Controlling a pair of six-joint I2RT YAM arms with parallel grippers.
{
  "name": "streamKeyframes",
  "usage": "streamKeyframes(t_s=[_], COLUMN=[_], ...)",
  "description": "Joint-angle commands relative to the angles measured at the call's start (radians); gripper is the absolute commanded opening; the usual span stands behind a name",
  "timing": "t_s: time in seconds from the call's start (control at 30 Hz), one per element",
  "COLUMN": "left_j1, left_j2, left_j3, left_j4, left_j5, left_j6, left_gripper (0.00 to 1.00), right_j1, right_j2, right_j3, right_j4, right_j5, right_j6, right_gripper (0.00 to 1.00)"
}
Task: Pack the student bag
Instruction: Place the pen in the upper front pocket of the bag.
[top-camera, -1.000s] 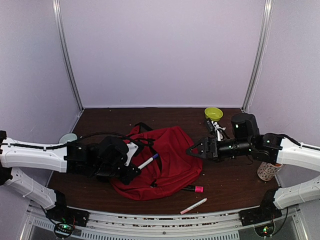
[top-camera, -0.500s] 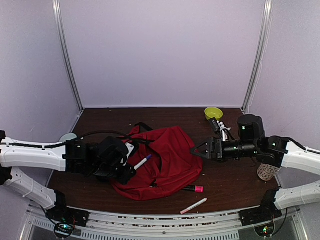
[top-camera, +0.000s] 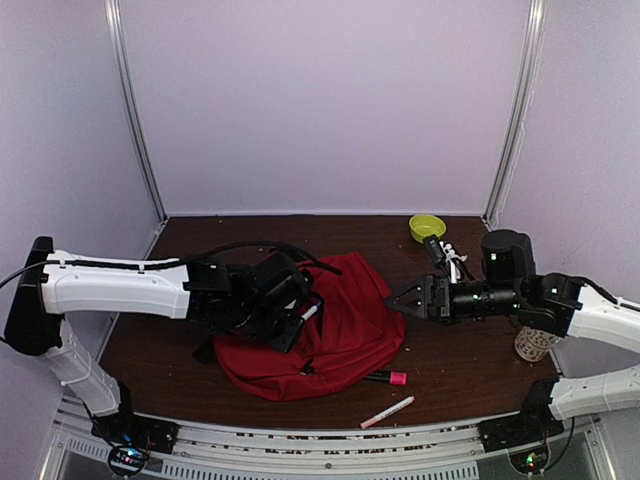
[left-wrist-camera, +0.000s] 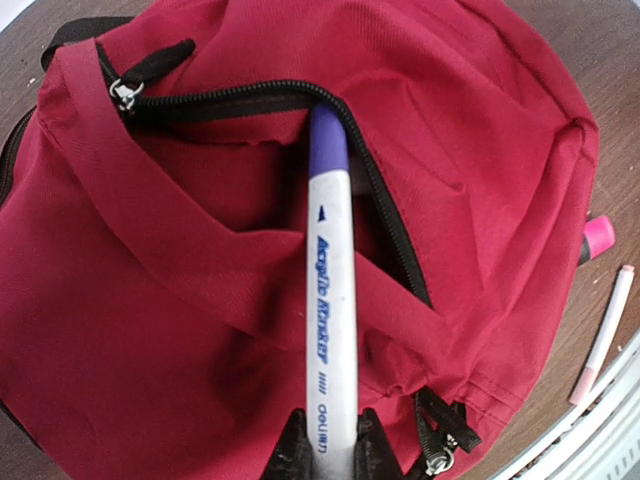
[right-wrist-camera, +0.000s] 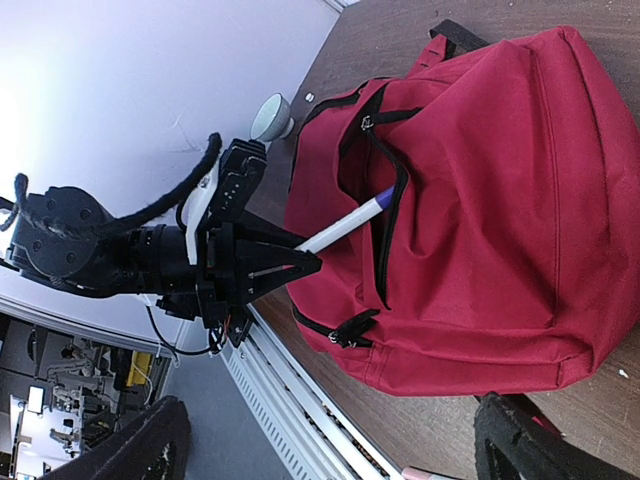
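Left wrist view: the left gripper is pinching a white marker, its long axis pointing purple cap first into the unzipped slot of the student bag, which is lying on the table; in the top external view, the right gripper is hovering at the bag's right, splayed wide, empty.

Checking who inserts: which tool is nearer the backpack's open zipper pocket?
Left. The left tool, shut on a purple-capped acrylic marker, has its tip at the zipper opening of the red backpack; the right tool hangs open beyond the bag's opposite side.
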Motion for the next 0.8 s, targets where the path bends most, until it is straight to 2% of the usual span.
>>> streamKeyframes(t_s=[0.0, 0.23, 0.37, 0.63, 0.77], left_j1=[0.005, 0.005, 0.007, 0.013, 0.046], left_j2=[0.007, -0.028, -0.038, 0.119, 0.139], left_j3=[0.046, 0.021, -0.02, 0.101, 0.097], left_j4=[-0.097, -0.157, -0.111, -0.073, -0.014], left_j5=[-0.02, 0.06, 0.034, -0.01, -0.03], left_j6=[-0.024, -0.062, -0.077, -0.112, -0.137], left_gripper=[0.0, 0.0, 0.0, 0.0, 0.0], right_j1=[-0.011, -0.015, -0.015, -0.018, -0.017], right_j2=[-0.024, -0.012, -0.004, -0.028, -0.051], right_j3=[-0.01, -0.014, -0.023, -0.028, -0.043], right_j4=[-0.018, -0.006, 0.012, 0.001, -0.012], right_j5=[0.027, 0.015, 0.012, 0.019, 0.031], right_j6=[-0.012, -0.016, -0.012, -0.005, -0.006], right_gripper=[1.0, 1.0, 1.0, 1.0, 1.0])
